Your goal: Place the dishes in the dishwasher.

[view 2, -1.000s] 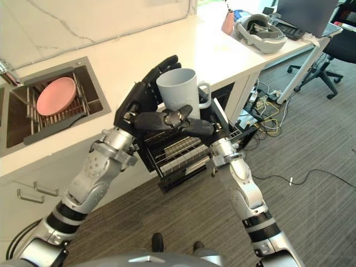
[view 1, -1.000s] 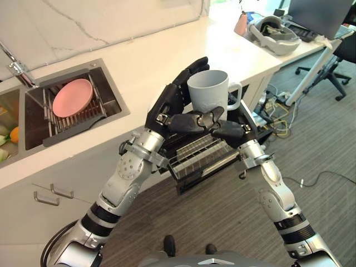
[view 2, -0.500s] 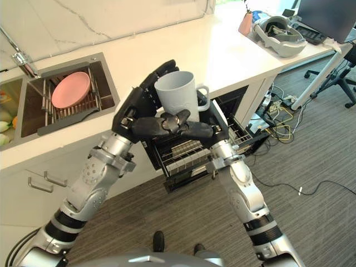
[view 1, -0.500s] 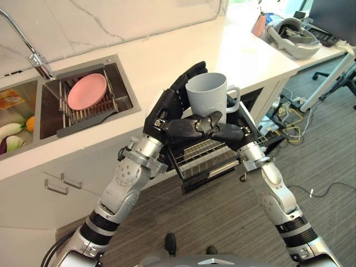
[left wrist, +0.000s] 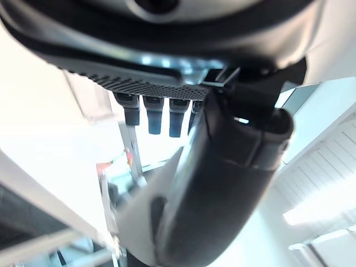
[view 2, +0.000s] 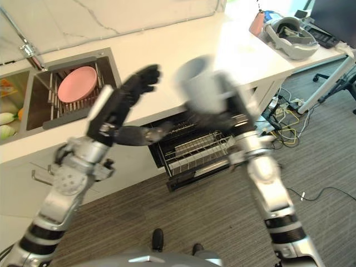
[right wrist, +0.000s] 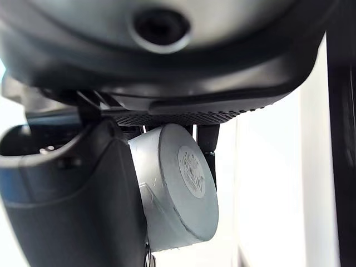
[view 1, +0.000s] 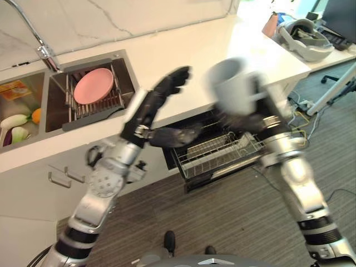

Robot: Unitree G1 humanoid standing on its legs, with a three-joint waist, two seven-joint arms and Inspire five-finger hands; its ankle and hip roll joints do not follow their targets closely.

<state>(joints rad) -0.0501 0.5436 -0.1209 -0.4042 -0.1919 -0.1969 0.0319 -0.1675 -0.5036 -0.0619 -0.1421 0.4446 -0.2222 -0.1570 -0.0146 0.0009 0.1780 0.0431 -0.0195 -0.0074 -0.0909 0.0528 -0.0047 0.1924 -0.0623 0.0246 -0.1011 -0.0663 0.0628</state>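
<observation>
The right robot hand [view 1: 250, 119] grips a pale grey ceramic mug [view 1: 233, 86] above the open dishwasher's wire rack [view 1: 219, 153], not yet loaded, the left robot hand [view 1: 153, 105] open, a round pink plate [view 1: 93, 86] waiting in the sink.

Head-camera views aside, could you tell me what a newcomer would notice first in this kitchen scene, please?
The grey mug stands out, held up in the right hand above the pulled-out dishwasher rack. Beside it the left hand is raised with straight fingers, holding nothing. A pink plate sits on the rack in the sink.
</observation>
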